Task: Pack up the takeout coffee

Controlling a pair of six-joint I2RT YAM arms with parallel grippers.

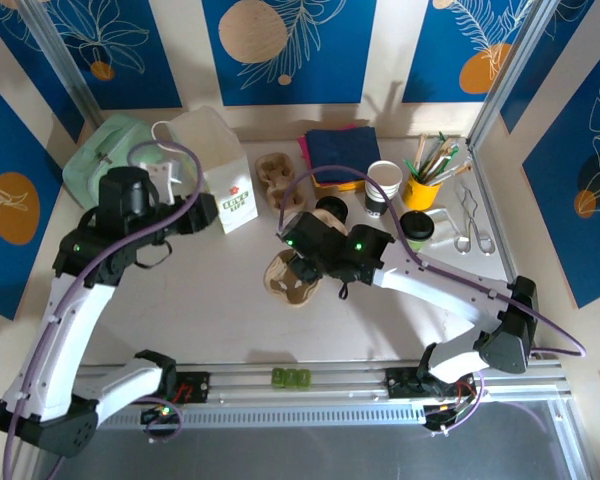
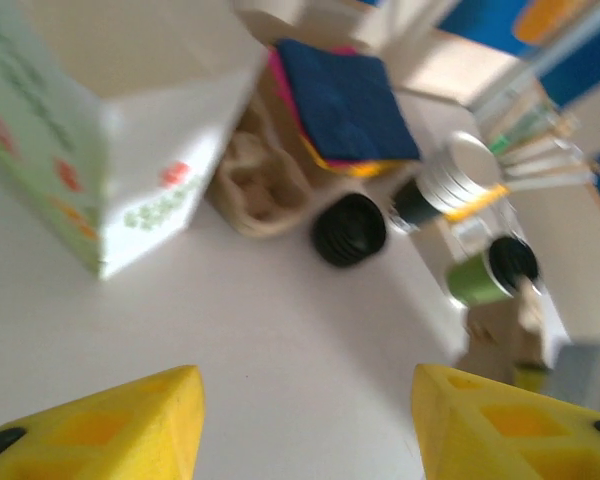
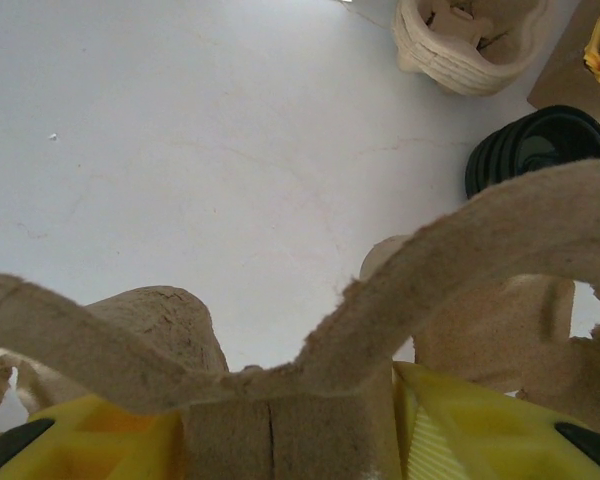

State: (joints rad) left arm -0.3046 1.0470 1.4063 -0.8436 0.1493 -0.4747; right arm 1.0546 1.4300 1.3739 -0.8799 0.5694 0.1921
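While the right jaws pinch a cardboard carrier (image 3: 480,230) — half hidden from above — the left jaws gape empty.

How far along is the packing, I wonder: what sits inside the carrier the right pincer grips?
The visible pockets of the carrier look empty, no cup; the right pincer clamps its centre ridge, and the arm hides its far pockets.

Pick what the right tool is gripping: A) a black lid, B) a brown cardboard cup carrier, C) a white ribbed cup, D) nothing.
B: the right tool has its yellow fingers closed on an upright rib of the cardboard cup carrier.
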